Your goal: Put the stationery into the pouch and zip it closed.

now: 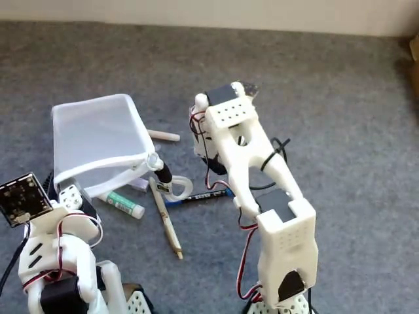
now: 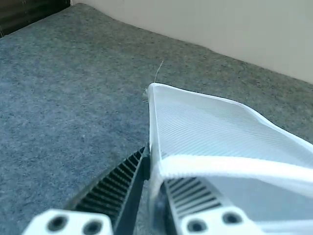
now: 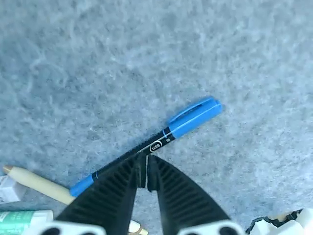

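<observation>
Left end effector (image 1: 73,191), seen from above, grips the near rim of the white mesh pouch (image 1: 98,140), whose mouth gapes over the grey carpet (image 1: 340,131). A blue pen (image 1: 196,196), a cream pen (image 1: 167,229) and a green-labelled marker (image 1: 122,205) lie just beside it. Left wrist: jaws pinched on the pouch's edge. Right wrist: right end effector (image 3: 146,164), jaws nearly together, tips above the blue pen's dark barrel.
</observation>
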